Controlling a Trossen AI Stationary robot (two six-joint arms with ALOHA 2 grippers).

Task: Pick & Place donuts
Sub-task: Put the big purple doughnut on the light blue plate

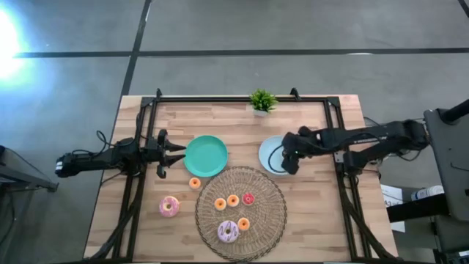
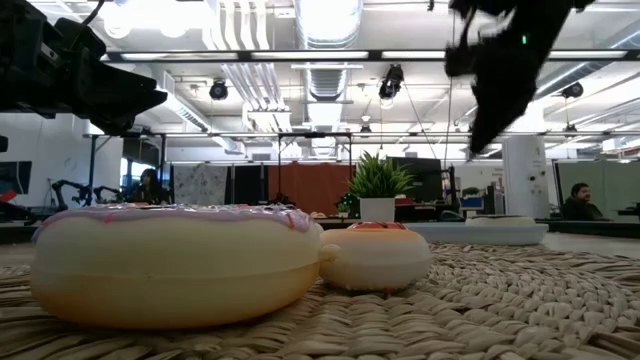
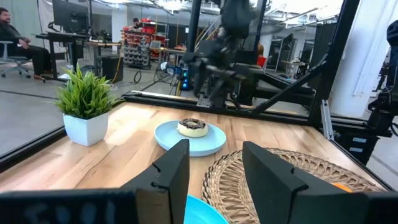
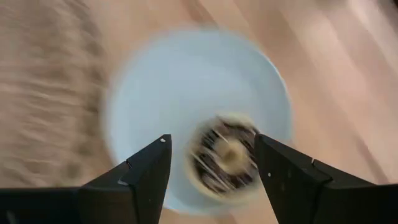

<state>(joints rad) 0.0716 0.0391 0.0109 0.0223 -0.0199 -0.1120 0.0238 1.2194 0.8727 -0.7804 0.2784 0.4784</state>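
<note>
A dark chocolate donut (image 4: 225, 155) lies flat on the light-blue plate (image 1: 268, 152), seen also in the left wrist view as donut (image 3: 193, 127). My right gripper (image 4: 211, 138) hangs open above it, slanting down, fingers clear of donut and plate. On the wicker mat (image 1: 272, 220) lie a lavender-frosted donut (image 1: 228, 232), a red one (image 1: 248, 199) and several small orange ones. A pink donut (image 1: 169, 206) and an orange one (image 1: 195, 183) lie on the bare table. My left gripper (image 1: 163, 155) waits open and level at the left, beside the teal plate (image 1: 206, 155).
A small potted plant (image 1: 261, 102) stands at the far edge, behind the plates. A black frame (image 1: 242, 98) runs around the table's far and side edges. Bare wood shows at the near left and near right corners. People sit in the room beyond the table.
</note>
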